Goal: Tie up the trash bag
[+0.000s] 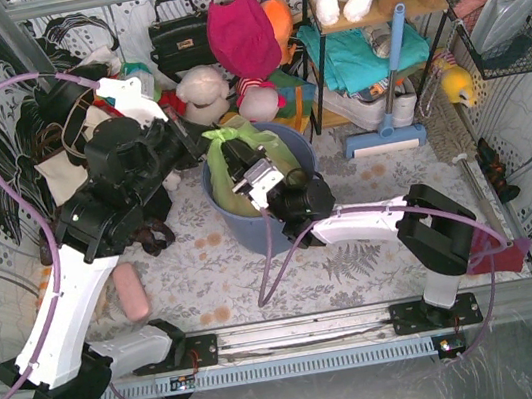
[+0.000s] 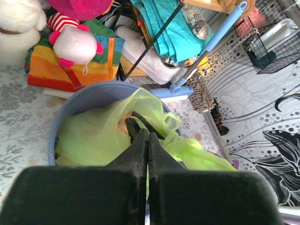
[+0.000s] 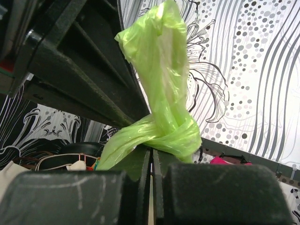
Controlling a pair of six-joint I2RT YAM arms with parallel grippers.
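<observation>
The left tool (image 2: 147,134), pressed together on film above the bin (image 2: 89,95), could slip off the slick plastic or tear it if it pulls hard. The trash bag (image 2: 93,136) sits inside the bin, thin, translucent lime and crinkled. The right tool (image 3: 152,155) pinches its twisted neck, a loose loop that slack could undo.

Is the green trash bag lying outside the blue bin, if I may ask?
No, the trash bag sits inside the bin, green plastic filling its opening.

No legible text, no labels, brands, numbers or signs readable in any view
</observation>
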